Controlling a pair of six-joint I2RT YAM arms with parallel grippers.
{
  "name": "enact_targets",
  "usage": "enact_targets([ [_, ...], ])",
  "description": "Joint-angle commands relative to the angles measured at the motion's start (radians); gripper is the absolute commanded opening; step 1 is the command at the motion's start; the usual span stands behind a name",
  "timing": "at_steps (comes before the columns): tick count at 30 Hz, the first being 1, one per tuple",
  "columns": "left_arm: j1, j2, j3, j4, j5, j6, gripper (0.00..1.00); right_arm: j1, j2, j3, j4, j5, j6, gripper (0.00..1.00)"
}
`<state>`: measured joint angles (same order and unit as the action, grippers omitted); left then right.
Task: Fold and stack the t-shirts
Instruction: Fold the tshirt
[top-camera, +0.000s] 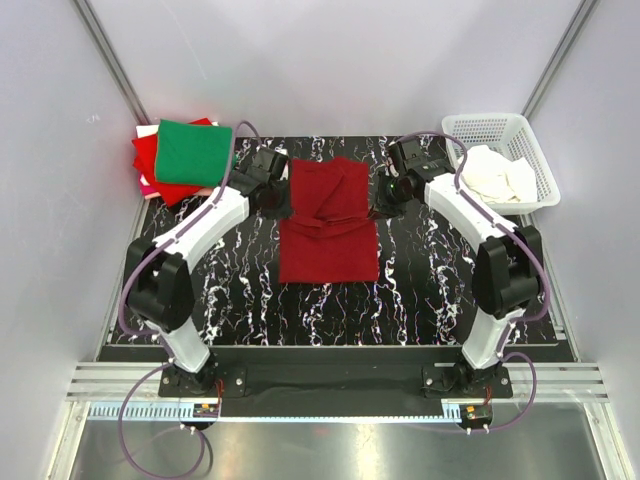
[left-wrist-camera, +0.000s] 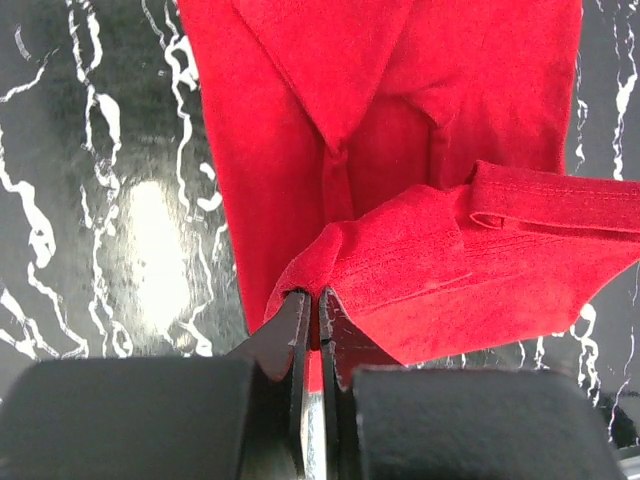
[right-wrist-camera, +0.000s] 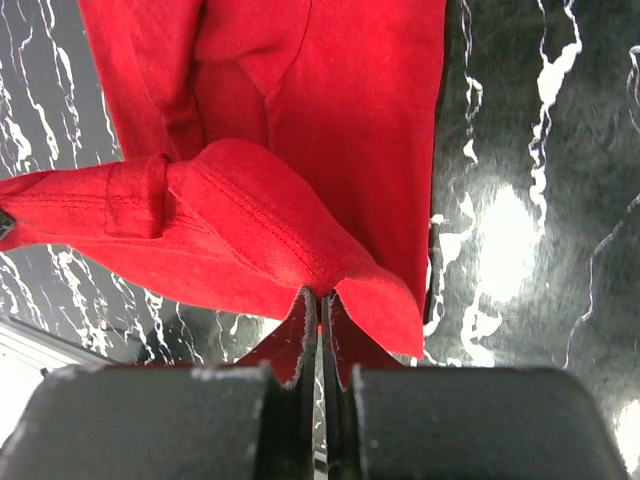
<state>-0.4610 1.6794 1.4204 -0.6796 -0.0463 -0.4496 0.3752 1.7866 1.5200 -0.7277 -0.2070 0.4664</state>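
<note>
Left gripper (left-wrist-camera: 311, 305) pinched tight on a fold at the dark red shirt's (top-camera: 328, 245) side edge. Right gripper (right-wrist-camera: 320, 305) clamps the opposite edge. Shirt lies mid-table (top-camera: 240, 290), its middle lifted and bunched between the grippers. Probably light, soft and floppy, so hold hems or corners.

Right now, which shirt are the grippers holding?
The dark crimson shirt at mid-table, pinched by the left gripper and right gripper; the green shirt lies folded at far left, untouched.
</note>
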Motion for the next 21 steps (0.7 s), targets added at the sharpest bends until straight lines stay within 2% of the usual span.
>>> enact_targets([
  [1, 0.028, 0.06, 0.074, 0.035, 0.072, 0.049, 0.04, -0.027, 0.054, 0.068, 0.03, -0.057, -0.023, 0.0],
  [5, 0.062, 0.162, 0.11, 0.037, 0.091, 0.058, 0.07, -0.058, 0.157, 0.146, 0.017, -0.094, -0.037, 0.0],
  [6, 0.068, 0.183, 0.132, 0.028, 0.092, 0.055, 0.15, -0.073, 0.184, 0.167, 0.016, -0.127, -0.047, 0.07],
  [7, 0.076, 0.204, 0.146, 0.022, 0.095, 0.046, 0.21, -0.082, 0.242, 0.192, -0.001, -0.138, -0.048, 0.39],
  [8, 0.084, 0.245, 0.159, 0.017, 0.1, 0.043, 0.28, -0.091, 0.272, 0.239, -0.004, -0.153, -0.049, 0.54],
  [9, 0.096, 0.265, 0.193, 0.002, 0.108, 0.035, 0.39, -0.11, 0.301, 0.265, -0.001, -0.199, -0.055, 0.62],
  [11, 0.116, 0.316, 0.245, -0.014, 0.117, 0.002, 0.41, -0.124, 0.385, 0.355, -0.019, -0.213, -0.055, 0.71],
  [14, 0.131, 0.33, 0.279, -0.052, 0.111, -0.072, 0.48, -0.14, 0.454, 0.456, -0.091, -0.19, -0.066, 0.73],
  [16, 0.131, 0.298, 0.25, -0.037, 0.088, -0.106, 0.54, -0.14, 0.406, 0.433, -0.088, -0.155, -0.071, 0.73],
  [18, 0.128, 0.217, 0.201, 0.007, 0.077, -0.113, 0.55, -0.142, 0.341, 0.327, -0.038, -0.129, -0.078, 0.74],
  [20, 0.121, 0.128, 0.114, 0.047, 0.051, -0.123, 0.55, -0.139, 0.201, 0.204, 0.008, -0.097, -0.083, 0.74],
  [21, 0.114, 0.1, 0.083, 0.064, 0.048, -0.126, 0.55, -0.14, 0.2, 0.156, 0.033, -0.101, -0.083, 0.74],
])
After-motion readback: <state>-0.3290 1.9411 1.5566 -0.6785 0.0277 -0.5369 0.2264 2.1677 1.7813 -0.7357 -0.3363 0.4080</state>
